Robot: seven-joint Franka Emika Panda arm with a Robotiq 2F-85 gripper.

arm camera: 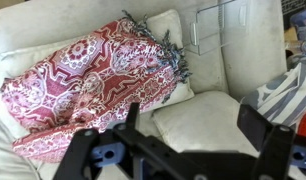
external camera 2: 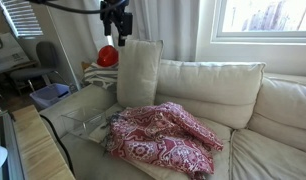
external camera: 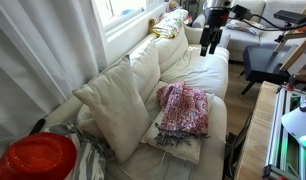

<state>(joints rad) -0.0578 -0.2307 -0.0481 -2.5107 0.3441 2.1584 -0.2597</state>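
The gripper [arm camera: 183, 150] hangs high over the sofa [arm camera: 208, 125], jaws spread wide, holding nothing. The red patterned cloth [arm camera: 88, 85] lies well below and ahead of it on a white cushion [arm camera: 198, 70], its long axis slanting across the wrist view

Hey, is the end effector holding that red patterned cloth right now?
No, the end effector hangs high above the couch, well apart from the red patterned cloth lying on its seat.

Cream sofa [external camera 2: 255, 100], upright cushion [external camera 2: 139, 72], red round object [external camera: 35, 157], striped cloth [arm camera: 285, 92], window [external camera 2: 265, 15]
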